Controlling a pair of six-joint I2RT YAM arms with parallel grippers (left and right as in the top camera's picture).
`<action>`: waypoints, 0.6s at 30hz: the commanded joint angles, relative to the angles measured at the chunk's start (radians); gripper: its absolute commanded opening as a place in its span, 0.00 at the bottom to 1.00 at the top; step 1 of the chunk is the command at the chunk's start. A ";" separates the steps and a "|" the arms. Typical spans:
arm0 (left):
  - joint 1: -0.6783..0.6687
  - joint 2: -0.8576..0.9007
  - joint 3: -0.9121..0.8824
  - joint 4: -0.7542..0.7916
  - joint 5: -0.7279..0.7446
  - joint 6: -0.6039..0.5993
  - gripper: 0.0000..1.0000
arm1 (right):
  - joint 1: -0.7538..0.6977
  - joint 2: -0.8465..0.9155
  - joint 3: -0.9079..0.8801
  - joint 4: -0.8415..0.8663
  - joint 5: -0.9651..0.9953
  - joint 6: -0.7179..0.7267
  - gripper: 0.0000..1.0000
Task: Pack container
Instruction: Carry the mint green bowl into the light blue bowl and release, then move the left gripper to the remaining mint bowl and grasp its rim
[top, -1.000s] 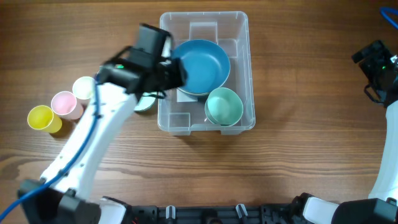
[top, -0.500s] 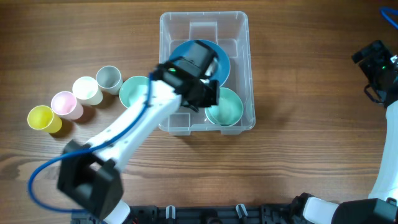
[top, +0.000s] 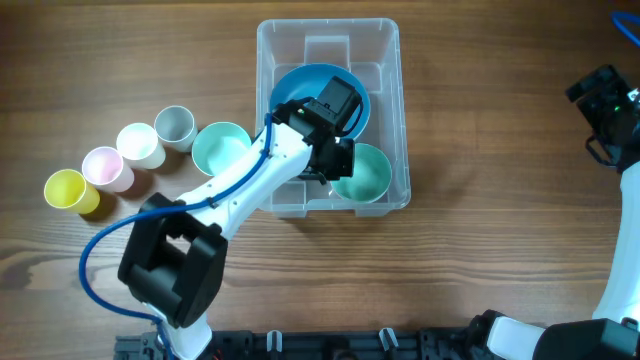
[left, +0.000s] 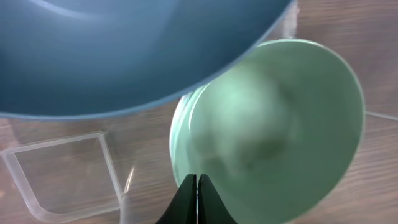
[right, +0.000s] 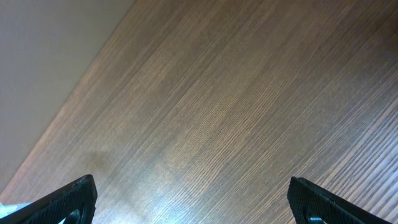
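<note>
My left gripper (left: 197, 180) has its two fingers pressed flat together, with nothing pinched between them. It hangs inside the container (top: 396, 70), the clear rectangular tub that sits on the wooden table (top: 500, 230) a little above the middle of the overhead view, long side running away from me. In my left wrist view the closed tips point down at the near rim of the green bowl (left: 273, 124); whether they touch it I cannot tell. That bowl lies in the container's near right corner (top: 368, 175). The blue bowl (top: 292, 92) is larger and fills the middle and far part of the tub; from the wrist camera its edge (left: 124, 56) overlaps the green bowl's rim and sits closer to the lens. To the left of the fingers I see a bare piece of the container's moulded base (left: 62, 168) with wood grain showing through it.

From overhead my left arm crosses the tub's near left wall, and the gripper's dark body (top: 335, 158) is between the two bowls.

Outside, just left of the container, a second green bowl (top: 220, 148) stands on the table, and a row runs off from it — grey cup (top: 174, 125), cream cup (top: 140, 143), pink cup (top: 107, 167), yellow cup (top: 68, 190).

My right gripper (right: 191, 182) is parted wide, holding nothing, over bare wood (right: 217, 93) at the far right edge, well apart from the tub.
</note>
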 joint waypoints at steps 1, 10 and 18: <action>0.008 -0.006 -0.003 -0.004 -0.022 -0.006 0.08 | 0.000 0.006 0.002 0.003 0.002 0.011 1.00; 0.171 -0.284 0.082 -0.182 -0.202 -0.108 0.37 | 0.000 0.006 0.002 0.003 0.002 0.011 1.00; 0.461 -0.332 0.039 -0.336 -0.193 -0.168 0.44 | 0.000 0.006 0.002 0.003 0.002 0.011 1.00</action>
